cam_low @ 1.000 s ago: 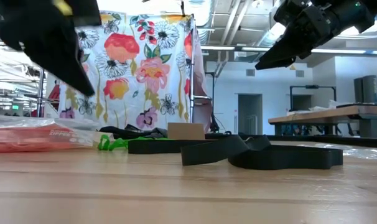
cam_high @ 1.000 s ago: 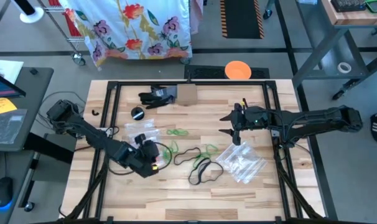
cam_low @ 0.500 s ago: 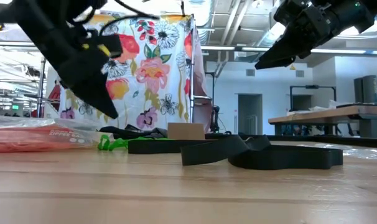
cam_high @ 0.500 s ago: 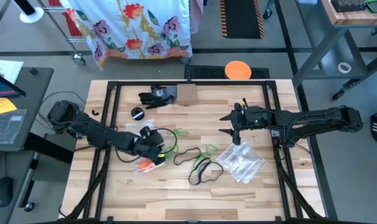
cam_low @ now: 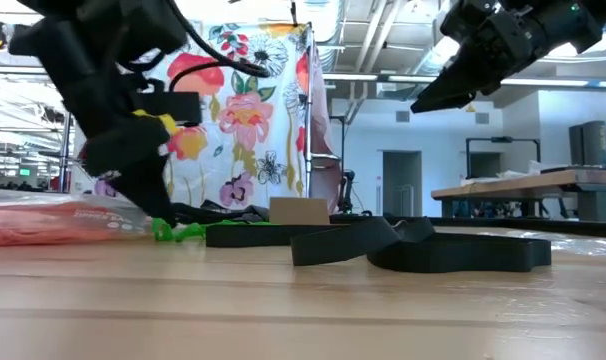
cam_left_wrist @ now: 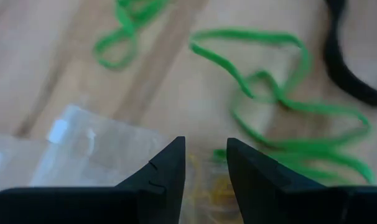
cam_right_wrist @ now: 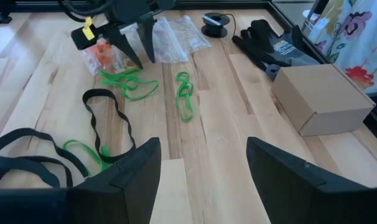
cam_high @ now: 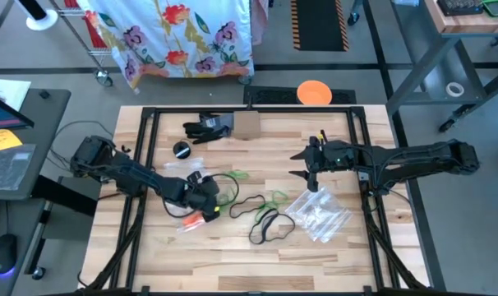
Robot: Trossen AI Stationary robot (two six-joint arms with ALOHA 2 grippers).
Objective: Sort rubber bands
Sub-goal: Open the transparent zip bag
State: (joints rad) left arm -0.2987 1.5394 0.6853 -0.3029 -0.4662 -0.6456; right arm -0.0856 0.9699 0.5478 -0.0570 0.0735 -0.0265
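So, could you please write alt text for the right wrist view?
The right hand hovers open above the wooden table. Beyond it lie green rubber bands and black rubber bands. Farther off, the left hand points down beside clear bags, near a cardboard box.

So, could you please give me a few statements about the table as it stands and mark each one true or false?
1. The left tool is low over the table beside a clear bag and green rubber bands. True.
2. The right tool grips a black band. False: it is open, holds nothing and hangs above the table.
3. A cardboard box sits near the table's far edge. True.
4. The black rubber bands lie inside a bag. False: they lie loose on the wood.
5. Black gloves lie beside the box. True.
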